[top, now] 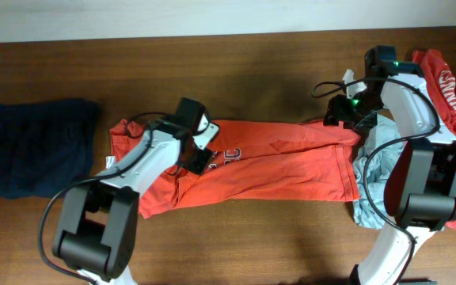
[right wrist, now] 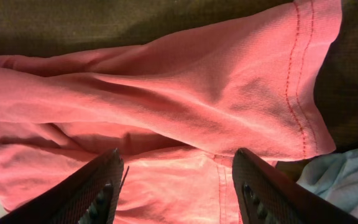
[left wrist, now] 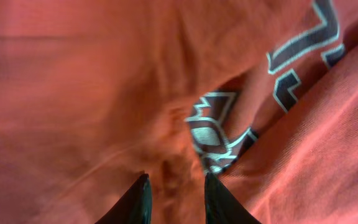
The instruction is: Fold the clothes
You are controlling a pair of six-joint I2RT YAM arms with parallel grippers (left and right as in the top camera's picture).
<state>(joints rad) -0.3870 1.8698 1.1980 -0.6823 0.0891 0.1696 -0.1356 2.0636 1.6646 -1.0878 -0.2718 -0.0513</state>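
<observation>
- Orange-red T-shirt [top: 275,162]: spread lengthwise across the middle of the bench [top: 252,71], creased and partly doubled over itself, with one end near each arm.
- Chest print [left wrist: 213,137]: grey-white outlined lettering, partly hidden in a fold; in the overhead view it lies just beside the left hand.
- Left hand [left wrist: 174,177]: lowered onto the printed part of the shirt. Its two dark fingertips stand narrowly apart over a small ridge of cloth; the left wrist view does not settle whether they touch the fabric.
- Right hand [right wrist: 178,155]: poised over the shirt's far right end, near a stitched hem. The fingers [right wrist: 104,186] are spread wide, with nothing held between them.
- Pale grey-blue garment [top: 378,158]: bunched at the right end of the shirt, beneath the right arm; a corner also shows at the lower right of the right wrist view.
- Red printed tee [top: 450,87]: crumpled at the bench's far right corner, behind the right arm.
- Navy garment [top: 34,146]: lying flat at the left end of the bench, only narrowly apart from the orange-red shirt.
</observation>
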